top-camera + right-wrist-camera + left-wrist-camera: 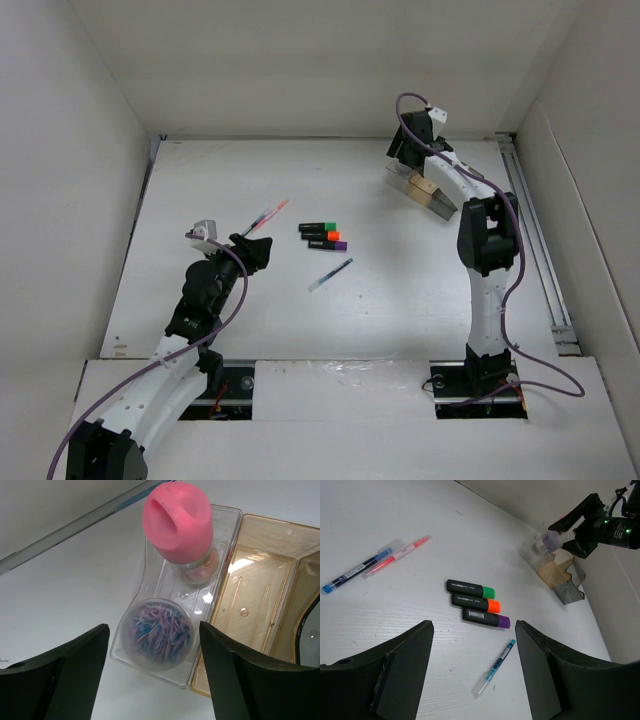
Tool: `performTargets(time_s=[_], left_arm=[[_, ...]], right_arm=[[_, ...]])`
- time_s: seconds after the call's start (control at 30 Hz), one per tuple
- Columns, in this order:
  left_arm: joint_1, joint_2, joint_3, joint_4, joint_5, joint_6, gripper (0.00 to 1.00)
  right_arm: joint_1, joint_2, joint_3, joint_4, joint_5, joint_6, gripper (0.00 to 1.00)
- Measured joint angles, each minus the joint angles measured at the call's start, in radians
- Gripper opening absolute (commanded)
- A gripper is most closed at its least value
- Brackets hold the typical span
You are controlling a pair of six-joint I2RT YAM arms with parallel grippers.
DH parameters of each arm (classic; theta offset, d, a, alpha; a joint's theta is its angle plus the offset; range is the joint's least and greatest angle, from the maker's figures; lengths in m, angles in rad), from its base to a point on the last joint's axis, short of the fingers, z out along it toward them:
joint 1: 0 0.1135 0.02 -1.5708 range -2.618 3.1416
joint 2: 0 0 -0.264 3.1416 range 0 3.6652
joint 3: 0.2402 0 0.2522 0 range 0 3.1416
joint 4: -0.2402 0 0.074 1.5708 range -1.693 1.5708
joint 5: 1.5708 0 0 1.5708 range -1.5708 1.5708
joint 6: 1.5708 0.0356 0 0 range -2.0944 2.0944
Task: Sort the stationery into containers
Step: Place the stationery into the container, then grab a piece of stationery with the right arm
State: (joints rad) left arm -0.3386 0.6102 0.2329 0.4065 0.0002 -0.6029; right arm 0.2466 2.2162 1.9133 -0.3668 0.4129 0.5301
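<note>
Three short black markers [475, 602] with green, orange and purple ends lie side by side mid-table. A thin blue-white pen [494, 667] lies just nearer, to the right of my open, empty left gripper [474, 625]. Further left a pink-red pen [397, 556] rests beside a dark blue pen [355, 571]. The containers [255, 600] stand at the far right. Their clear compartment [226, 540] holds the pink-capped bottle [180, 525] and the small round jar [159, 632] full of coloured bits. My right gripper [154, 627] hovers open over the jar, its fingers apart from the jar's sides.
White walls enclose the table on the left, far and right sides. A metal rail [540, 240] runs along the right edge. The tan compartment and the smoky grey one [567, 592] hold nothing that I can see.
</note>
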Motion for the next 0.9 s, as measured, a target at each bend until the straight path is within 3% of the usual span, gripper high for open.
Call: performTargets(time_s=[0.17, 0.33, 0.43, 0.53, 0.57, 0.63, 0.67, 0.7, 0.83, 0.9], left_arm=[[0.0, 0.0, 0.0, 0.0, 0.0, 0.0, 0.63], [0.0, 0.0, 0.0, 0.0, 0.0, 0.0, 0.63], [0.0, 0.0, 0.0, 0.0, 0.0, 0.0, 0.63], [0.0, 0.007, 0.0, 0.002, 0.002, 0.001, 0.61], [0.0, 0.015, 0.0, 0.006, 0.005, 0.001, 0.61], [0.0, 0.039, 0.002, 0.012, 0.016, 0.004, 0.61], [0.0, 0.056, 0.006, 0.015, 0.025, 0.007, 0.61], [0.0, 0.074, 0.009, 0.017, 0.034, 0.012, 0.61], [0.0, 0.152, 0.029, 0.024, 0.073, 0.027, 0.58], [0.0, 0.198, 0.046, 0.03, 0.094, 0.036, 0.57]], right_arm=[[0.0, -0.002, -0.005, 0.001, 0.016, 0.009, 0.94], [0.0, -0.01, -0.025, 0.002, 0.022, 0.013, 0.94], [0.003, -0.051, -0.064, -0.002, 0.024, 0.021, 0.89], [0.012, -0.112, -0.105, 0.002, 0.024, 0.032, 0.79], [0.018, -0.142, -0.129, 0.008, 0.024, 0.035, 0.69], [0.035, -0.207, -0.175, 0.015, 0.021, 0.045, 0.58], [0.045, -0.238, -0.193, 0.021, 0.016, 0.05, 0.48], [0.055, -0.27, -0.216, 0.034, 0.006, 0.057, 0.3], [0.087, -0.417, -0.356, 0.096, -0.06, 0.102, 0.03], [0.107, -0.491, -0.436, 0.114, -0.1, 0.122, 0.0]])
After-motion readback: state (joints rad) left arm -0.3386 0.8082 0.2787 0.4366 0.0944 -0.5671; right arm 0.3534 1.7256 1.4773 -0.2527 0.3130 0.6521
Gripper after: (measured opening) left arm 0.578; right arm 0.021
